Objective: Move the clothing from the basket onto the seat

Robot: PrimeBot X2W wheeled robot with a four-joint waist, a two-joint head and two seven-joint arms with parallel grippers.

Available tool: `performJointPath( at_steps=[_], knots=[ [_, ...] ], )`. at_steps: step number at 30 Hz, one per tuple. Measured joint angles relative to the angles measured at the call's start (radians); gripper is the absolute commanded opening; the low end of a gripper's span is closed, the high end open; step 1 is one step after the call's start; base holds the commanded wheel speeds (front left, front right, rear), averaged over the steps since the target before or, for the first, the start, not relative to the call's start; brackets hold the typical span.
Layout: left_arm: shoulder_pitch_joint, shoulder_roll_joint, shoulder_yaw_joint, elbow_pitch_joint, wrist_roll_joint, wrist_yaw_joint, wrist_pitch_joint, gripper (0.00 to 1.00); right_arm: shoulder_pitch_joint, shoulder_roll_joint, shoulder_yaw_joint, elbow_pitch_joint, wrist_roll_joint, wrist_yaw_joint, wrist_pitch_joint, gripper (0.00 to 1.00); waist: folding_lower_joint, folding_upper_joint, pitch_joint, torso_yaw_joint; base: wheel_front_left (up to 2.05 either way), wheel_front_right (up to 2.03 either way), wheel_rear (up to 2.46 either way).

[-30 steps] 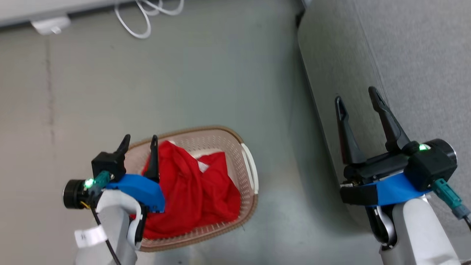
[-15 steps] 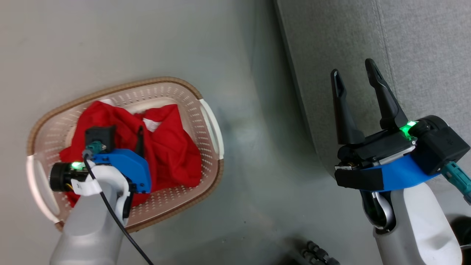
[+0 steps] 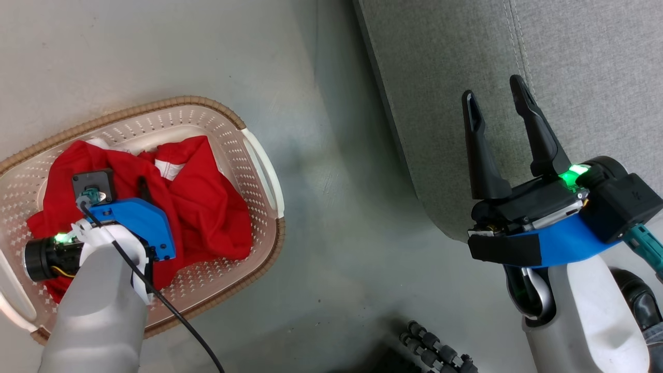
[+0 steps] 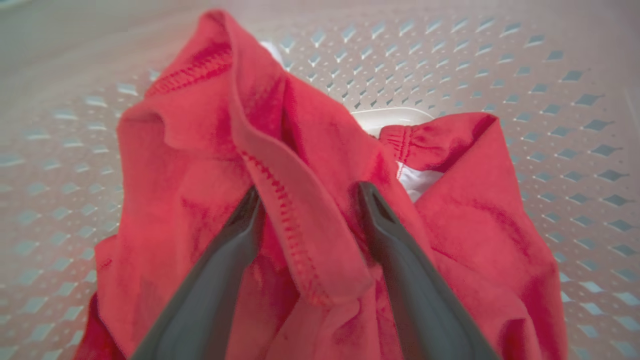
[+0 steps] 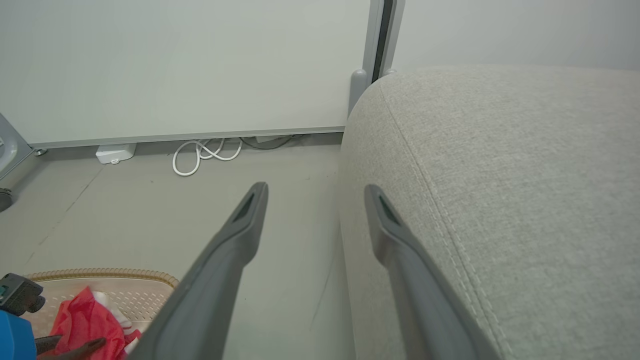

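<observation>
The cream basket (image 3: 228, 135) with a brown rim stands on the floor at the left, and the red clothing (image 3: 207, 207) lies crumpled inside it. My left gripper (image 3: 121, 178) reaches down into the basket. In the left wrist view it (image 4: 308, 192) is open, its two fingers straddling a stitched red fold of the clothing (image 4: 200, 150), with the perforated basket wall (image 4: 500, 75) behind. A white patch shows between the red folds. My right gripper (image 3: 492, 89) hangs open and holds nothing, over the edge of the grey seat (image 3: 570, 52). The right wrist view shows the right gripper (image 5: 316, 189) beside the seat (image 5: 525, 175).
Grey floor lies between the basket and the seat. A white cable (image 5: 200, 155) and a small white box (image 5: 115, 152) lie by the far wall. A black ribbed part (image 3: 435, 352) shows at the bottom edge. The basket (image 5: 100, 275) is at the right wrist view's lower left.
The head camera has swung, shifting the whole picture. My left gripper has gone from the basket's rim down onto the clothing. The right gripper stays open by the seat.
</observation>
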Motion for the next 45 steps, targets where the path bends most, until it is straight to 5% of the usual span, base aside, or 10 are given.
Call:
performJointPath(
  at_steps=[1, 2, 3, 11, 27, 45],
  knots=[
    [-0.005, 0.000, 0.000, 0.006, -0.002, 0.000, 0.000, 0.65, 0.000, 0.000, 0.000, 0.001, 0.000, 0.000, 0.000, 1.00, 0.0000, 0.0000, -0.001, 0.001, 0.00, 0.00, 0.00],
    [-0.007, -0.001, -0.001, 0.013, -0.005, 0.001, 0.000, 0.44, 0.000, 0.000, 0.000, 0.002, 0.000, 0.000, 0.000, 1.00, -0.0001, 0.0000, -0.002, 0.002, 0.00, 0.00, 0.00],
    [-0.010, -0.002, -0.002, 0.021, -0.005, 0.001, 0.000, 0.00, 0.000, 0.000, 0.000, 0.002, 0.001, 0.000, 0.000, 1.00, 0.0000, 0.0000, -0.003, 0.003, 0.00, 0.00, 0.00],
    [-0.027, -0.024, -0.022, 0.077, -0.011, -0.019, -0.019, 0.00, -0.005, 0.000, 0.000, 0.012, -0.004, 0.000, 0.000, 1.00, -0.0001, 0.0000, -0.029, 0.020, 0.00, 0.00, 0.00],
    [0.095, -0.128, -0.121, 0.118, -0.039, -0.201, -0.148, 0.00, 0.122, 0.002, -0.085, 0.123, -0.127, 0.000, 0.000, 1.00, -0.0004, 0.0000, -0.369, 0.164, 0.00, 0.00, 0.00],
    [0.167, -0.134, -0.511, -0.191, -0.236, -0.213, -0.148, 0.00, 0.279, 0.001, -0.084, 0.160, -0.166, 0.000, 0.027, 1.00, -0.0005, 0.0001, -0.730, 0.374, 0.00, 0.00, 0.00]
  ],
)
